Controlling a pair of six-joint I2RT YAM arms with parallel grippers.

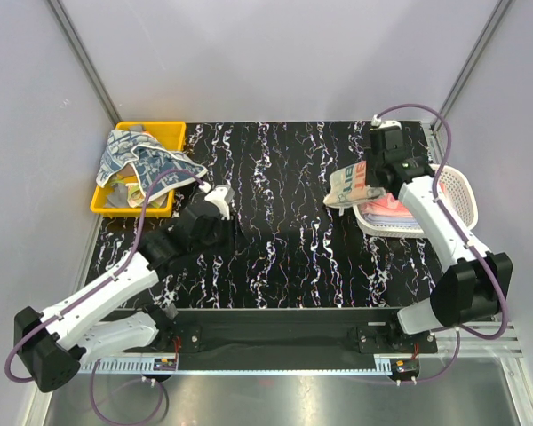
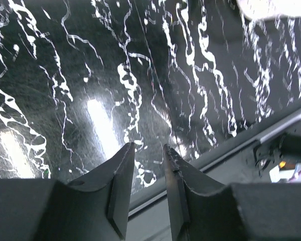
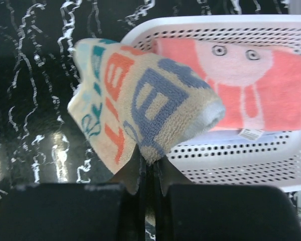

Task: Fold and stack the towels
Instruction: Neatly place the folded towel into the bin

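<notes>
The right gripper (image 3: 149, 163) is pinched shut on a folded beige lettered towel (image 3: 140, 105) hanging at the left rim of the white mesh basket (image 3: 271, 150). The pink rabbit-print towel (image 3: 241, 85) lies flat inside, just to its right, so stacking likely needs a short carry rightward over the rim. The left gripper (image 2: 149, 150), half spread and empty, hovers over the black table (image 1: 284, 231) near the yellow bin (image 1: 160, 127).

Lab cell: white walls (image 1: 275, 53), aluminium posts (image 1: 80, 53)
</notes>
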